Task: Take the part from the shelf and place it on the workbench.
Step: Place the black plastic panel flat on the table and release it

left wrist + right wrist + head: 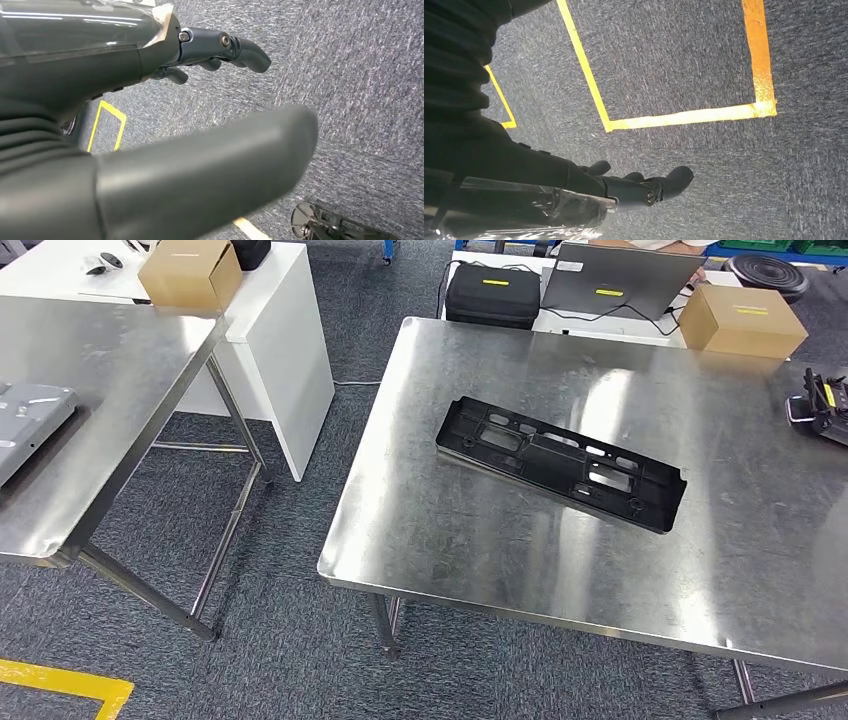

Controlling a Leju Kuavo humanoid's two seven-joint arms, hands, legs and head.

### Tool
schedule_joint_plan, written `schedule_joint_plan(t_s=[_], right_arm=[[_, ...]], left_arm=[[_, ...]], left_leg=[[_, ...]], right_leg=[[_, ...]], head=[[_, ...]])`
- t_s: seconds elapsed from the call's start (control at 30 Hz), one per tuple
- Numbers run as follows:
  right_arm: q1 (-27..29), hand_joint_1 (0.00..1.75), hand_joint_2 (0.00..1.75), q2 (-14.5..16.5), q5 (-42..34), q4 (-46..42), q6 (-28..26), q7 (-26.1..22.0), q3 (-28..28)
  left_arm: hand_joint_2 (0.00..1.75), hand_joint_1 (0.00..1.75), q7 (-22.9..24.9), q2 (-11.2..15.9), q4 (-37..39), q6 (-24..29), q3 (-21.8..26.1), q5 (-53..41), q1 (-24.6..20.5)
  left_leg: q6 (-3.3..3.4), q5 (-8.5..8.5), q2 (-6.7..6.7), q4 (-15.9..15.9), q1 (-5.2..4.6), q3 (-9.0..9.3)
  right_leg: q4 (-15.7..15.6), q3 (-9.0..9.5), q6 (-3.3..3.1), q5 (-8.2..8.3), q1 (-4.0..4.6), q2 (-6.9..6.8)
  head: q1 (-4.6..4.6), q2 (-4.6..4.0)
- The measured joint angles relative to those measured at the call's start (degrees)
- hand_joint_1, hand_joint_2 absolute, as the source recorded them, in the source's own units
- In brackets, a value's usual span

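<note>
Part (560, 462) flat near middle of bench (420, 530), touching neither hand; left hand (210, 150) and right hand (644, 187) empty over carpet, fingers loosely apart; likely placed, so best left alone, arms low and well off the bench edge.

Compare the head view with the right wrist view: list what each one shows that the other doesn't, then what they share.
Head view alone: the black part lying flat on the steel workbench, a second steel table, two cardboard boxes and a black case.
Right wrist view alone: the right hand, holding nothing, fingers apart, above the floor.
Shared: grey carpet marked with yellow tape.
</note>
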Motion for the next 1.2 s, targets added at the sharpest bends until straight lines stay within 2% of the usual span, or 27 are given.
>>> schedule_joint_plan(t_s=[0.23, 0.4, 0.57, 0.63, 0.73, 0.87, 0.97, 1.2], right_arm=[[-0.18, 0.00, 1.75, 0.13, 0.27, 0.65, 2.79, -4.50, 1.36], [-0.68, 0.00, 1.75, 0.29, -4.80, 0.95, 5.37, -10.64, 1.26], [-0.71, 0.00, 1.75, 0.41, -7.00, 1.15, 5.30, -9.85, 0.76], [-0.59, 0.00, 1.75, 0.32, -10.01, 1.15, 4.64, -10.37, -0.13], [-0.60, 0.00, 1.75, 0.08, -18.04, 0.79, 4.79, -15.10, -2.93], [-0.85, 0.00, 1.75, 0.01, -25.31, 0.30, 8.02, -19.89, -6.25], [-0.96, 0.00, 1.75, -0.05, -27.44, 0.30, 9.96, -20.11, -7.40], [-1.10, 0.00, 1.75, -0.30, -33.59, 0.30, 10.10, -19.50, -8.98]], left_arm=[[0.00, 0.00, 2.19, 0.36, 0.01, -1.58, 0.38, 0.02, 0.00], [0.00, 0.00, 3.10, 0.95, 0.01, -3.40, 0.44, -0.02, 0.00], [0.00, 0.00, 5.12, 2.08, 0.01, -3.31, 0.74, 0.46, -0.01], [0.00, 0.00, 6.37, 2.82, 0.01, -1.47, 1.66, 1.80, -0.01], [0.00, 0.00, 7.32, 3.87, 0.01, 1.92, 3.81, 3.81, 0.07], [0.00, 0.00, 7.97, 4.65, 0.01, 2.38, 5.77, 4.48, 0.20], [0.00, 0.00, 6.54, 4.85, -0.04, 1.24, 7.81, 6.51, 0.29], [0.00, 0.00, 5.53, 5.74, -0.08, 1.14, 12.50, 9.15, 0.63]], left_leg=[[0.00, 0.00, 0.00, 0.00, 0.00, 0.00], [-0.01, 0.00, 0.00, 0.00, 0.01, 0.04], [-0.01, -0.01, 0.00, 0.00, 0.02, 0.06], [-0.01, -0.01, 0.00, 0.00, 0.02, 0.05], [-0.02, -0.01, 0.00, 0.00, 0.03, 0.02], [-0.02, -0.01, 0.00, 0.00, 0.04, 0.01], [-0.05, -0.04, 0.00, 0.00, 0.04, 0.05], [-0.03, -0.15, 0.00, 0.08, -0.13, 0.02]], right_leg=[[0.01, 0.05, 0.00, 0.00, 0.00, 0.00], [0.00, -0.21, -0.02, -0.01, 0.00, 0.00], [0.00, -0.26, -0.03, -0.03, 0.01, 0.00], [0.00, -0.23, -0.03, -0.02, 0.01, 0.00], [0.01, -0.12, -0.03, -0.02, 0.01, 0.00], [0.01, -0.07, -0.03, -0.02, 0.02, 0.00], [0.01, -0.19, -0.05, -0.04, 0.02, 0.00], [-0.09, 0.11, 0.00, 0.02, -0.17, 0.00]], head=[[0.00, 0.00], [0.00, 0.00], [0.00, 0.00], [0.00, 0.00], [-0.01, 0.00], [0.00, 0.00], [0.00, 0.00], [-0.02, 0.00]])
